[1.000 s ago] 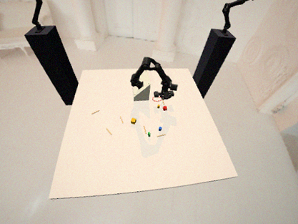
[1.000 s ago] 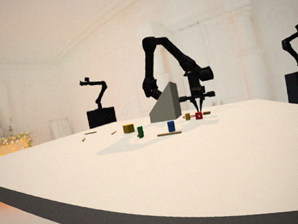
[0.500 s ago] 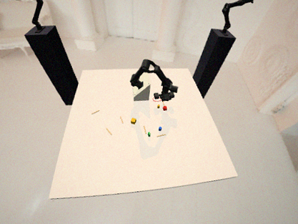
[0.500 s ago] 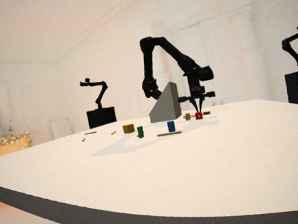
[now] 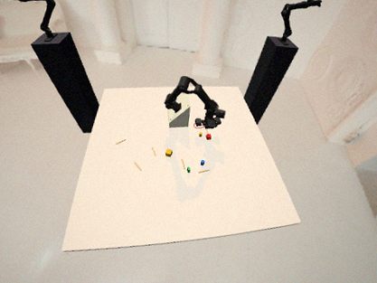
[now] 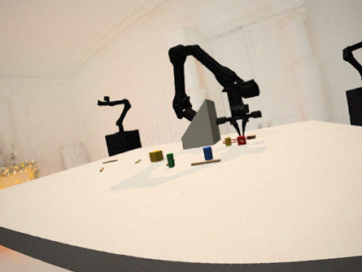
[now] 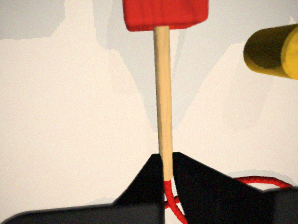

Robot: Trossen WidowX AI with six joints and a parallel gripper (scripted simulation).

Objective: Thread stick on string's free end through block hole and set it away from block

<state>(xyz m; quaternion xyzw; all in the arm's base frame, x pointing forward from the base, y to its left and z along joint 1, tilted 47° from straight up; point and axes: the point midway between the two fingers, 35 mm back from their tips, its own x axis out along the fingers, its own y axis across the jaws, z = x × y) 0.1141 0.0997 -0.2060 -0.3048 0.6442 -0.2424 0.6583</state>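
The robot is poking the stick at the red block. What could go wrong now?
1. The thin wooden stick meets the red wooden block at its face; if it misses the hole, it might shove the block along.
2. The black gripper pinches only the stick's end by the red string, so the stick could tilt or slip.
3. The yellow wooden cylinder lies close and might get bumped.

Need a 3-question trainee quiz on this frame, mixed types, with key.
1. True or false: the claw is shut on the wooden stick.
2. The stick's far tip meets which thing? A) red block B) yellow cylinder C) grey wedge
3. Fill in: the string at the stick's gripped end is ____ in colour.

Key: 1 true; 2 A; 3 red.
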